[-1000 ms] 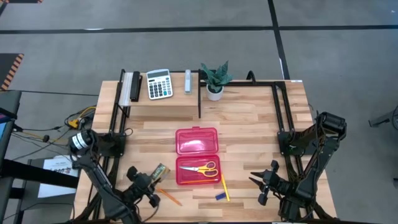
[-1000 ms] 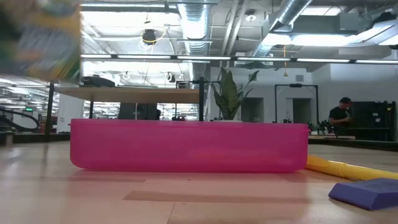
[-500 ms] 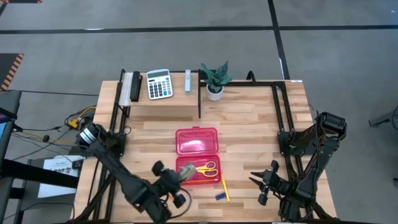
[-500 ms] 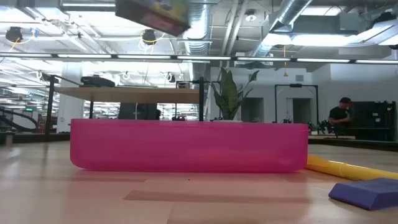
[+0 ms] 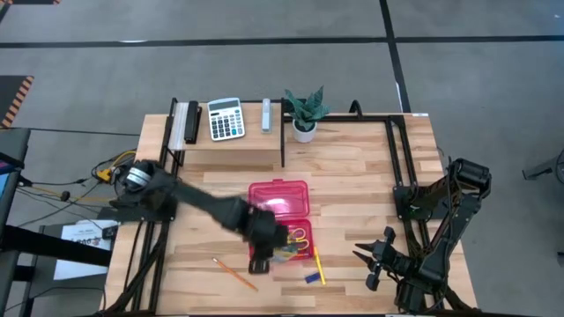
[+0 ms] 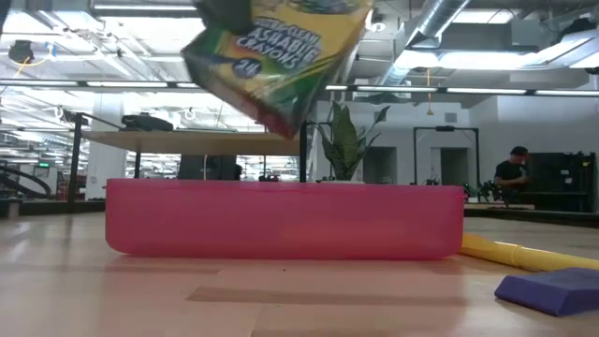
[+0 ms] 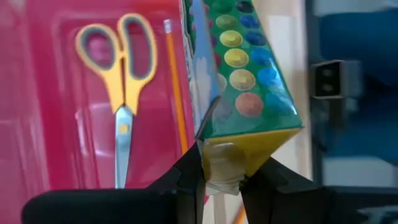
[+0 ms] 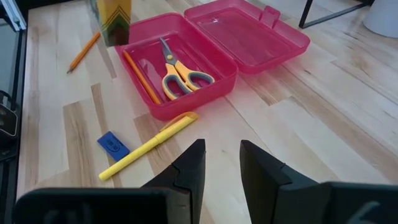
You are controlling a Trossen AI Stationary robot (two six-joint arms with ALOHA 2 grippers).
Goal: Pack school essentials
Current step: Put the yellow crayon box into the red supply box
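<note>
The left tool [image 7: 221,169] pinches the crayon box [image 7: 239,87] by one end, fingers clamped on its bottom flap, and holds it tilted above the near edge of the open pink case [image 5: 280,242]. Directly beneath it, inside the tray, lie the scissors [image 7: 120,87] and an orange pencil [image 7: 176,87].

The grip looks thin: held only at the flap, the box could swing or slip out. Because it is tilted and over the rim, a release here might catch the wall and tip the box onto the desk [image 5: 352,176], or land it across the scissors so the lid cannot close.

Farther off, the right tool [image 8: 219,163] waits with fingers parted, holding nothing; just ahead of it lie a yellow pen [image 8: 149,144] and a blue eraser [image 8: 112,144].

Count: one crayon box, one pair of scissors, two orange pencils, the second pencil [image 5: 234,274] lying on the desk, one pen, one eraser, one case.
</note>
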